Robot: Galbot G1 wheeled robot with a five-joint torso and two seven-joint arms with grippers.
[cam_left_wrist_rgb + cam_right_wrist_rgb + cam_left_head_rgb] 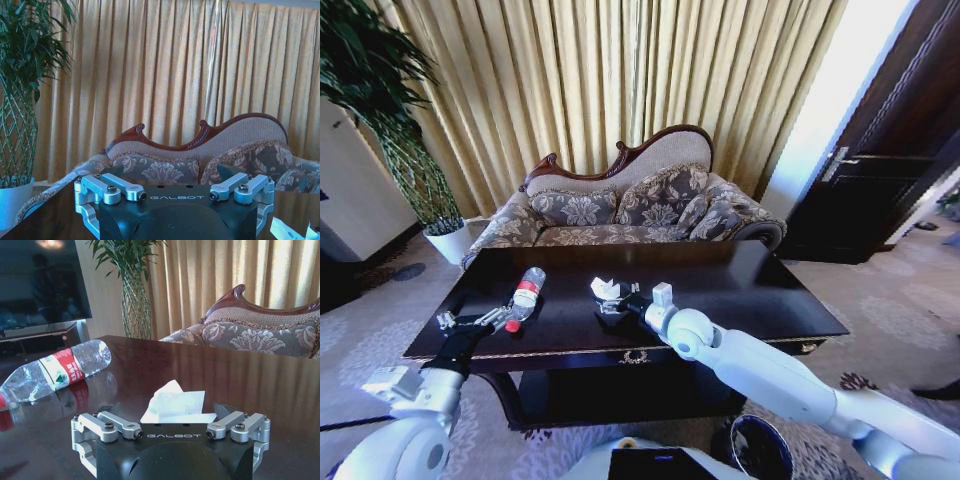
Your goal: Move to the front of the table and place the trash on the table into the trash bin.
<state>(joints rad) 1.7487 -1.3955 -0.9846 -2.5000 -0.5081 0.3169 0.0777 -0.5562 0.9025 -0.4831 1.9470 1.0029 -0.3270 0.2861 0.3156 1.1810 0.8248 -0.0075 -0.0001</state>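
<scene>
On the dark glossy table (740, 290) lies a clear plastic bottle (527, 293) with a red label and cap, also seen on its side in the right wrist view (60, 370). A crumpled white paper wad (609, 290) sits near the table's middle. My right gripper (617, 310) stands open at the wad, and the wad (175, 405) sits between its fingers (107, 410). My left gripper (480, 322) is open and holds nothing, just short of the bottle's cap end. The trash bin (760, 450) stands on the carpet below the table's front, under my right arm.
A patterned sofa (630, 210) stands right behind the table before gold curtains. A tall plant in a white pot (448, 240) is at the back left, and a dark door (880, 190) at the right. A dark screen (40, 280) hangs beyond the table's left end.
</scene>
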